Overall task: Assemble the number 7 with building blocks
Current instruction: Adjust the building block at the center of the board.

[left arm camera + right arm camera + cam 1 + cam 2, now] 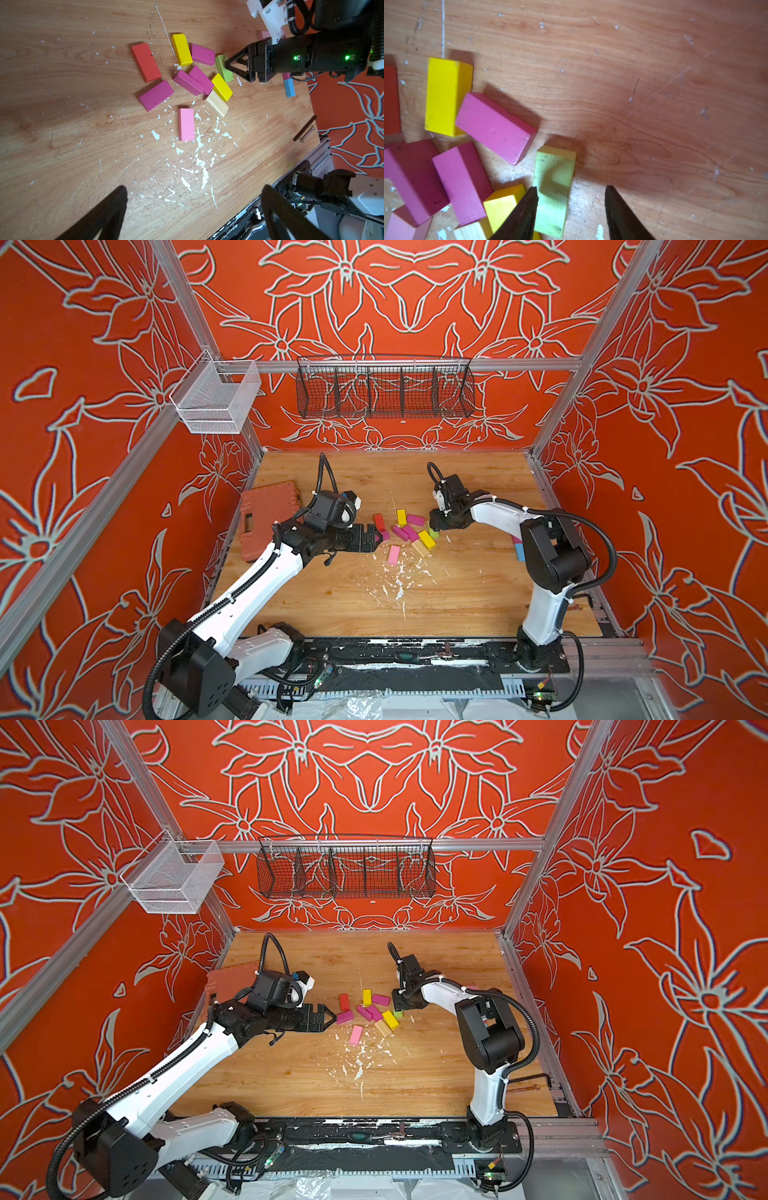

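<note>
The building blocks lie in a loose scatter mid-table in both top views: red (378, 521), yellow (401, 517), magenta (415, 519), light pink (393, 554), bare wood (420, 548). No number 7 shape is in view. My right gripper (572, 188) is down at the table, open, straddling a green block (553, 187). One finger (527, 207) touches the block's side, and a gap shows on the other side. My left gripper (195, 188) hangs wide open and empty above bare wood, left of a magenta block (345, 1016).
A red-brown tool case (270, 518) lies at the table's left edge. A blue block (289, 88) sits by the right arm, and two thin rods (305, 128) lie near the right edge. A black wire basket (384, 387) and a white mesh basket (216, 400) hang on the rail.
</note>
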`<control>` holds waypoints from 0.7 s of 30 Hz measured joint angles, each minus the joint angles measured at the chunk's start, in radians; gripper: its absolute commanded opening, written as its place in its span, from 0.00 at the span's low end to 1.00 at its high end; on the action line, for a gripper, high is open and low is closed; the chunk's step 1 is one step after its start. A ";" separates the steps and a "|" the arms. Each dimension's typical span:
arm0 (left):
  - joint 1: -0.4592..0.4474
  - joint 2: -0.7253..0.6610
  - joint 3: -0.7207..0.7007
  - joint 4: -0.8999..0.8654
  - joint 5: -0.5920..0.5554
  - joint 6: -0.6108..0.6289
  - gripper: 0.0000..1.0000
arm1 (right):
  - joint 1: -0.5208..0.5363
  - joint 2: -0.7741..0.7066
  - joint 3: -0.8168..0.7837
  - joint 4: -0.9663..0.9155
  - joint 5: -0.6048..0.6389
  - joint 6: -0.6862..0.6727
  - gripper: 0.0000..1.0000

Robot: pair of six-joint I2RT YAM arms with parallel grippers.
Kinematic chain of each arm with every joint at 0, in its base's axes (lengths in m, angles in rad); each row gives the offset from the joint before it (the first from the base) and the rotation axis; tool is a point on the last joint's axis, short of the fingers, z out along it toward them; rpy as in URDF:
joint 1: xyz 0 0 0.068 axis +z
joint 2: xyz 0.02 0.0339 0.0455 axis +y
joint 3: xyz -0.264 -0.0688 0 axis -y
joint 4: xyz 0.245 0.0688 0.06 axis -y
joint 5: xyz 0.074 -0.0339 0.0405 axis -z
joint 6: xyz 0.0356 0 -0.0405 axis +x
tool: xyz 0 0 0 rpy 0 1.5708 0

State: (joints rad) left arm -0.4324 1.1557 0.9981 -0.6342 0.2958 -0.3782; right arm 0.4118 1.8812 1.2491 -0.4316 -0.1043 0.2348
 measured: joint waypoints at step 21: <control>0.000 0.016 0.000 0.016 0.002 0.022 0.98 | 0.005 0.005 -0.002 -0.008 -0.021 -0.026 0.61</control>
State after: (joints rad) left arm -0.4328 1.1721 0.9981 -0.6186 0.2974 -0.3561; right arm 0.4164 1.8858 1.2472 -0.4397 -0.1253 0.2089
